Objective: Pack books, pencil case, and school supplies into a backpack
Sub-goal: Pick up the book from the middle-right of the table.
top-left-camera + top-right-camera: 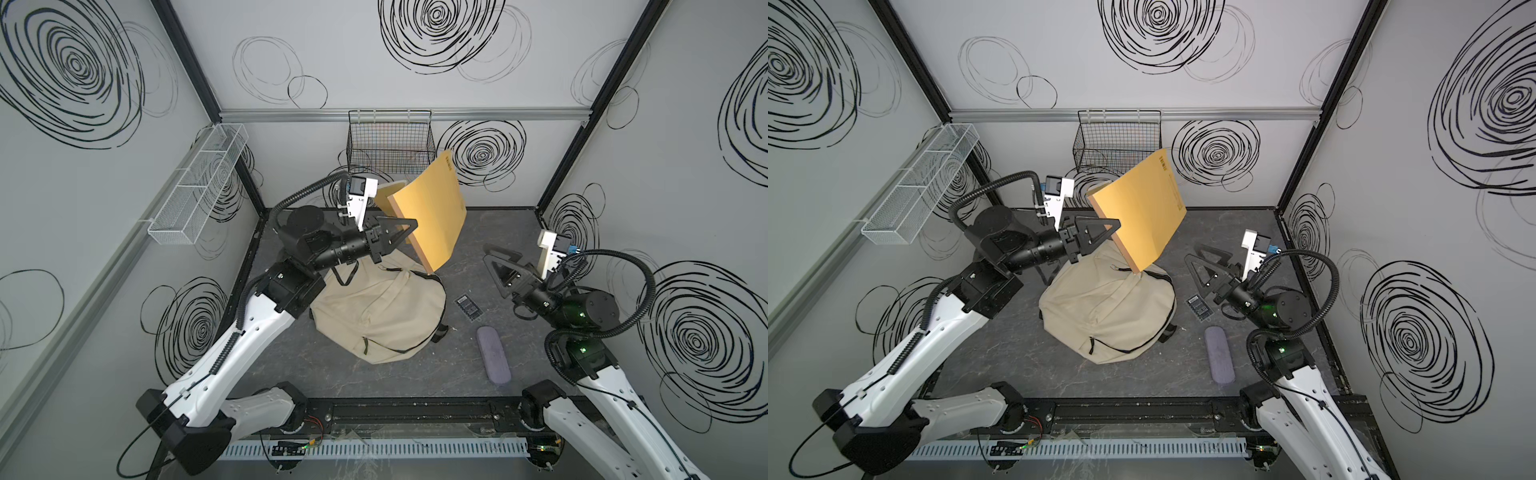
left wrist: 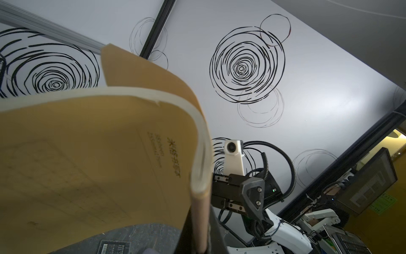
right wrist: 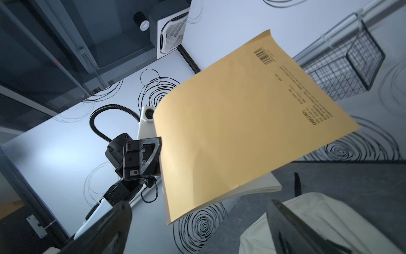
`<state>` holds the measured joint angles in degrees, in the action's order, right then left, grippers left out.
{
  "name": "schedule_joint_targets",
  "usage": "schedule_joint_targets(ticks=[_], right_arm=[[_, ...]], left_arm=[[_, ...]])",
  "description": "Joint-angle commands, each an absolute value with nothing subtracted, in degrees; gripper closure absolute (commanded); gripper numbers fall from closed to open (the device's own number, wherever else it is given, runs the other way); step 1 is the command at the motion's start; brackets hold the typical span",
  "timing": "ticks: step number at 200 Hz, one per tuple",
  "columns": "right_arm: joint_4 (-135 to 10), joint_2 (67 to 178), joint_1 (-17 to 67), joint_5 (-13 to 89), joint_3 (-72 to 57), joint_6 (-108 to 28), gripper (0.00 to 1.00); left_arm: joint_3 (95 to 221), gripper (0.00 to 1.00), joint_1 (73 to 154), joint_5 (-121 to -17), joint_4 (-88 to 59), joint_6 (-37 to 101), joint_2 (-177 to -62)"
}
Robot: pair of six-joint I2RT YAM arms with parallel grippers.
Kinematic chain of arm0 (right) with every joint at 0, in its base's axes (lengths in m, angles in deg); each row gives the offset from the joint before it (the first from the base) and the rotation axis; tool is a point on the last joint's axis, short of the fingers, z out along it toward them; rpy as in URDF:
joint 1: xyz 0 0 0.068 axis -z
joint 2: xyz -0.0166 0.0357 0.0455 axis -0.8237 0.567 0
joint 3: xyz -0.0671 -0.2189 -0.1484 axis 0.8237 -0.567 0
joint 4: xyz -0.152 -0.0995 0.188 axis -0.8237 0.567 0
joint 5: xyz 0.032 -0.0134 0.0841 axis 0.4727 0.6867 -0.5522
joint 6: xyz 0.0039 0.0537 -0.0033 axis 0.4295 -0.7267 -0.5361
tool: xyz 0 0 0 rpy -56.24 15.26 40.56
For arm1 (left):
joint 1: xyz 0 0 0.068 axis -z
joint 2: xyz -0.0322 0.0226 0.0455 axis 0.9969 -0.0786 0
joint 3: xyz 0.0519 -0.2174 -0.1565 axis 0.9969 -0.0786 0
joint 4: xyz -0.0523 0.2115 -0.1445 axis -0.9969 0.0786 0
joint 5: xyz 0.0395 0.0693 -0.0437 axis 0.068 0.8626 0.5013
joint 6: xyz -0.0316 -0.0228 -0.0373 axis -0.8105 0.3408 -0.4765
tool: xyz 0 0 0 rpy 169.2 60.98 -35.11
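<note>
Clamped shut on one edge, the left end effector (image 1: 404,232) holds the floppy yellow book (image 1: 432,216) tilted above the backpack (image 1: 382,316), the right end effector (image 1: 1208,266) wide open and empty; the bowing pages could slip or snag.

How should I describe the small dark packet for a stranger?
Find the cream backpack mid-table. Beside it, toward the right arm, lies the small dark packet. Unlike the long lavender pencil case nearby, it is flat, rectangular, with pale markings.
</note>
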<state>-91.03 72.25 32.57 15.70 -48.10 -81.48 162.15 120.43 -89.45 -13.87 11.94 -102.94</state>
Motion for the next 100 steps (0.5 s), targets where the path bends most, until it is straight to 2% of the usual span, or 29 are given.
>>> schedule_joint_targets(ticks=[1, 23, 57, 100], right_arm=[[-99.64, 74.49, 27.53, 21.34, -47.77, -94.51, 0.0], [-100.87, 77.45, 22.54, 20.95, -46.64, -98.0, 0.0], [-107.93, 79.02, 16.24, 28.13, -48.73, -103.22, 0.0], [-110.19, 83.23, 14.52, 33.08, -46.47, -101.93, 0.0]], left_arm=[[164.1, 1.0, 120.74, -81.86, -20.0, 11.94, -104.05], [162.24, 1.0, 121.34, -78.82, -21.34, 12.18, -103.15], [159.14, 1.0, 122.17, -76.71, -23.93, 11.84, -101.83], [156.04, 1.0, 123.06, -79.56, -28.08, 7.23, -101.09]])
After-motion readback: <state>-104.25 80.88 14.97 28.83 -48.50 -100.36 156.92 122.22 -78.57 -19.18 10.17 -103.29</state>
